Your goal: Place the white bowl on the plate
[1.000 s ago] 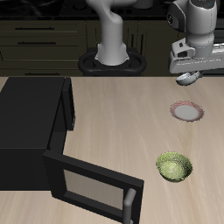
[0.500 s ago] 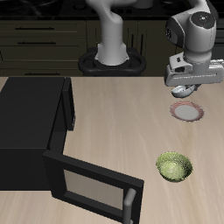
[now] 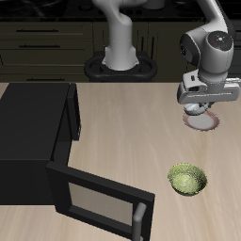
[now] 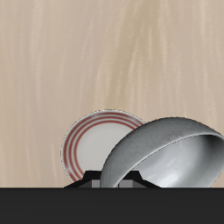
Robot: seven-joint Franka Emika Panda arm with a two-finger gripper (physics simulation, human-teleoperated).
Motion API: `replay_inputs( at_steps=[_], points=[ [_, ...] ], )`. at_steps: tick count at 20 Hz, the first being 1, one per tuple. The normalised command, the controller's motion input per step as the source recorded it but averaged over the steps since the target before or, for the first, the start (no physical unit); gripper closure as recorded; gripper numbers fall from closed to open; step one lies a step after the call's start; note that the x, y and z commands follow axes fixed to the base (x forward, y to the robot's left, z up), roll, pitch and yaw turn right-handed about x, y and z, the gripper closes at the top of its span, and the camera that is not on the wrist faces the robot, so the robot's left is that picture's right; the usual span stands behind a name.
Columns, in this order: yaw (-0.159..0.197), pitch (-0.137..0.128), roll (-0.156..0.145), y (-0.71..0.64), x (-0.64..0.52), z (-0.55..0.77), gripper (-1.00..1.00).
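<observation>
My hand (image 3: 199, 107) is clamped on the bowl (image 4: 166, 153) — I hold it by its rim, tilted, so that in my own view its grey, shiny outside bulges up in front of me and the fingertips show on either side of the rim. From outside, the bowl shows only as a pale sliver under my hand, just above the plate (image 4: 90, 144).

The plate lies flat on the bench (image 3: 122, 132), its reddish rings clear in my own view, partly covered by the bowl hanging over one side of it. The bowl looks off the plate's centre rather than square over it, and I cannot tell from either view whether it touches the plate yet; I judge there is a small gap.

So, as I read it, the pick-up and the carry are done, and what is left is the last part: settle the bowl onto the plate's middle, open up, and lift clear. Since the bowl is tilted in my grip, it may rock or slide toward the plate's rim when I let go — I would level it or go low before releasing.

Away from the plate, toward the bench's front edge, sits the green bowl (image 3: 187, 180), well apart and not in my way. Farther across the bench from the plate stands the black microwave (image 3: 38, 132) with its door (image 3: 99, 204) swung open.
</observation>
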Motion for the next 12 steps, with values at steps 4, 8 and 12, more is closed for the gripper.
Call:
replay_inputs(
  at_steps=[4,8,12],
  points=[
    [0.018,0.063,0.024,0.10,-0.10,-0.39,1.00],
    [0.030,0.030,-0.016,0.02,-0.07,-0.35,1.00],
    [0.017,0.014,0.017,0.04,-0.17,-0.23,1.00]
  ],
)
